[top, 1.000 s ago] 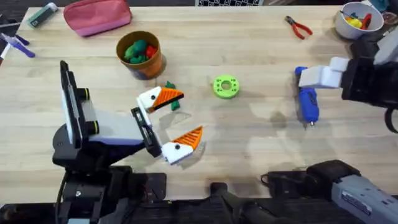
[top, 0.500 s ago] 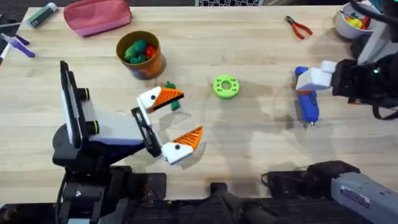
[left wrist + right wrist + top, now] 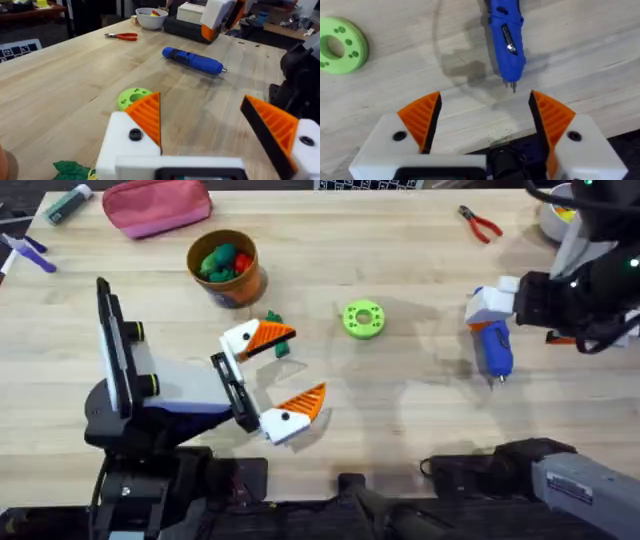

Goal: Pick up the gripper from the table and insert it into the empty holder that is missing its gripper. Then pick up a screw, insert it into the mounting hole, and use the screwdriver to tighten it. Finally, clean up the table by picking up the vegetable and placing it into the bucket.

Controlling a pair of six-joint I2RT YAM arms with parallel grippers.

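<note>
Blue screwdriver (image 3: 493,345) lies flat, bucket (image 3: 228,268) upright.

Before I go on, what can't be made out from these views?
- The vegetable: overhead, mostly hidden behind the left gripper's upper finger; in the left wrist view it is cut off at the edge.
- The screwdriver: overhead, its rear end is covered by the right gripper.
- The white bowl: overhead, largely hidden by the right arm.
- The bucket: its contents are too small to tell apart.

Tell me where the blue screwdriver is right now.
In the overhead view the screwdriver lies on the table's right side, right of the green ring, just under the open right gripper.
</note>
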